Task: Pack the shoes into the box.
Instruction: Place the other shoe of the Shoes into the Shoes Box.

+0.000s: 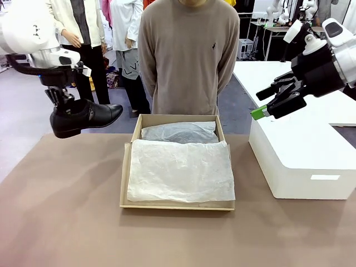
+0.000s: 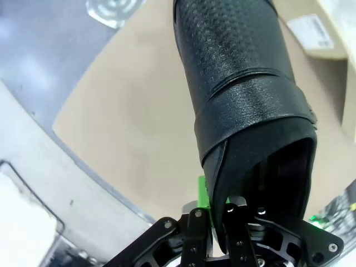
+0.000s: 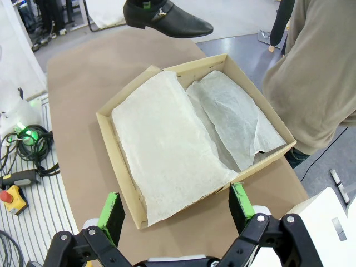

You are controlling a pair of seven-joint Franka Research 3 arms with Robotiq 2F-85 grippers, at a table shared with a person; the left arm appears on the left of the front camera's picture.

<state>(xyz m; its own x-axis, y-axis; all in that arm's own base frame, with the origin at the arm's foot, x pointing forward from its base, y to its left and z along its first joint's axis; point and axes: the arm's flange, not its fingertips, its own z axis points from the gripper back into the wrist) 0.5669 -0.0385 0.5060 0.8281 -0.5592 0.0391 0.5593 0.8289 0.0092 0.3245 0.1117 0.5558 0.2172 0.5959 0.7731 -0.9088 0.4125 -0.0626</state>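
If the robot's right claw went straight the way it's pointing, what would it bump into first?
Probably the crinkled white tissue paper lying over the open tan cardboard shoebox. The open right gripper aims down at the paper's middle, with nothing between them. Depth is hard to judge.

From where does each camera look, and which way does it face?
Front: between the arms, facing the person across the table; left gripper and right gripper show.
Left wrist: looks along its gripper down the held shoe.
Right wrist: looks down into the box past its open gripper.
Front and right wrist share shoe and box.
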